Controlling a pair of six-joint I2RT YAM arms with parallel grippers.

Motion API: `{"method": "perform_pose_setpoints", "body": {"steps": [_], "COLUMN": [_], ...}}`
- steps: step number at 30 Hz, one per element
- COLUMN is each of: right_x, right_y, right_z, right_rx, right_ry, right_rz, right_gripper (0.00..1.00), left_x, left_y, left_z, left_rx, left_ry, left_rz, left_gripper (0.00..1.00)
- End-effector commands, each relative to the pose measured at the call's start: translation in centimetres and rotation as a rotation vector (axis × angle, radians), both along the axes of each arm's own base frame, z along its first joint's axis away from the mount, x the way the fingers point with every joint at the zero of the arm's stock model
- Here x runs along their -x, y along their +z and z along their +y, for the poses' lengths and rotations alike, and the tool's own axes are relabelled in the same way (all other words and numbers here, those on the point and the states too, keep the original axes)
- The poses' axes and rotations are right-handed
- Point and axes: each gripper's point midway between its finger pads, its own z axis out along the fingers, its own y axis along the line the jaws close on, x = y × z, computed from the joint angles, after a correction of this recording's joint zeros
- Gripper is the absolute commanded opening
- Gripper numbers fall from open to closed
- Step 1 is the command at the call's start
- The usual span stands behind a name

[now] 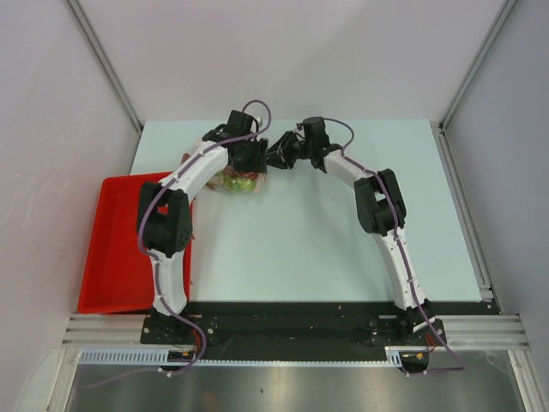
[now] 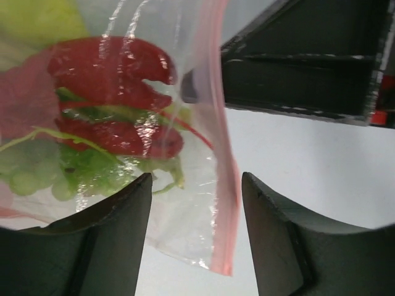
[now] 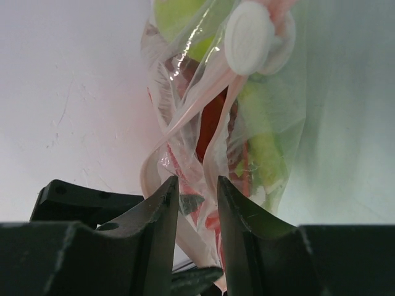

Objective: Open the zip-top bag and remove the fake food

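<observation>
1. Finding the zip-top bag (image 1: 243,183) at the far part of the pale table (image 1: 343,240), just beyond the far right corner of the red tray (image 1: 111,257).
2. Noting small, crinkly clear plastic catching glints of light, with a pink-red zip strip (image 2: 227,185) running along the mouth edge.
3. Seeing through the plastic a red lobster (image 2: 111,68), a green grape bunch (image 2: 37,172), a yellow-green pear (image 3: 182,18) and the pale round end of a stalk vegetable (image 3: 249,37), all packed close together inside.
4. Keeping the fingers of the left gripper (image 2: 196,179) well apart, with the zip strip passing through the gap and neither finger clearly pressing it.
5. Having the twisted strip and bunched plastic at the bag's mouth between the narrowly set fingers of the right gripper (image 3: 196,182).
</observation>
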Motion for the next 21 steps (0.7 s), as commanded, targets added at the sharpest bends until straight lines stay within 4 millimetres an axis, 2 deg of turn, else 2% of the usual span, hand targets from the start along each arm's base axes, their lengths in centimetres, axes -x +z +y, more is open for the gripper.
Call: {"method": "perform_pose_setpoints", "body": {"steps": [1,5,7,9,11,12,16,18,21], "right_x": [0.6,0.8,0.9,1.0,1.0,1.0,1.0,1.0,1.0], "right_y": [0.7,0.6,0.7,0.9,1.0,1.2,1.0,1.0,1.1], "right_z": [-0.2,0.0,0.0,0.1,0.0,0.0,0.0,-0.1,-0.2], "right_rx": [0.001,-0.004,-0.005,-0.007,-0.008,-0.01,-0.013,-0.01,-0.014], "right_ry": [0.012,0.013,0.015,0.016,0.014,0.014,0.016,0.015,0.011], "right_rz": [-0.01,-0.005,-0.004,-0.002,-0.005,-0.009,0.003,0.004,0.008], "right_gripper": [0.35,0.35,0.35,0.35,0.35,0.35,0.35,0.35,0.36], "left_x": [-1.9,-2.2,-2.6,-2.9,-3.2,-3.2,-3.0,-2.5,-2.1], "left_y": [3.4,2.0,2.0,1.5,1.5,0.8,0.5,1.4,1.5], "left_z": [1.1,0.9,0.7,0.6,0.4,0.2,-0.6,-0.9,-0.9], "left_rx": [-0.038,-0.044,-0.038,-0.042,-0.043,-0.04,-0.008,0.016,0.016], "left_ry": [0.032,0.029,0.035,0.03,0.026,0.017,0.005,0.003,0.009], "left_rz": [-0.11,-0.088,-0.093,-0.089,-0.088,-0.068,-0.052,-0.061,-0.082], "left_gripper": [0.62,0.6,0.59,0.52,0.49,0.5,0.64,0.71,0.78]}}
